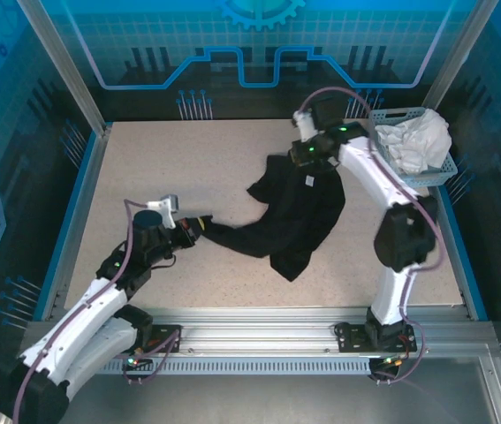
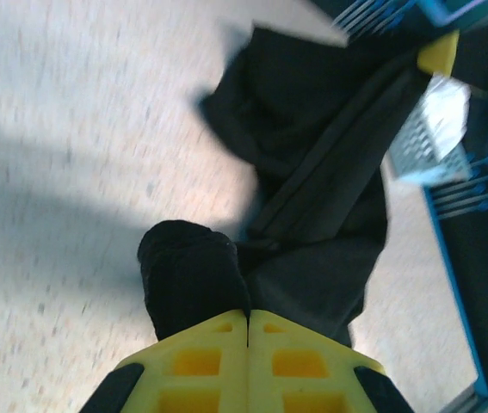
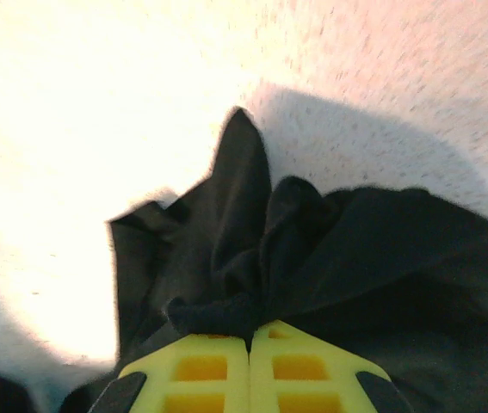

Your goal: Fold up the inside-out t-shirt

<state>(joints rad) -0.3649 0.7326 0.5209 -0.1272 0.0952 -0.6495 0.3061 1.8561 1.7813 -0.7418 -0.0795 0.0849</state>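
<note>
Black crumpled short-sleeved cloth t-shirt (image 1: 294, 216) stretches between the grippers, the left gripper (image 1: 199, 228) and right gripper (image 1: 307, 168) each clamped shut on a small wad of it. Pulling apart may slip one thin pinch free, or tighten the twist between them.

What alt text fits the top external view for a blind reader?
A crumpled black t-shirt lies on a speckled table, pinched at its left end by the left end effector and at its far edge by the right end effector. A blue basket of white cloth sits far right.
</note>
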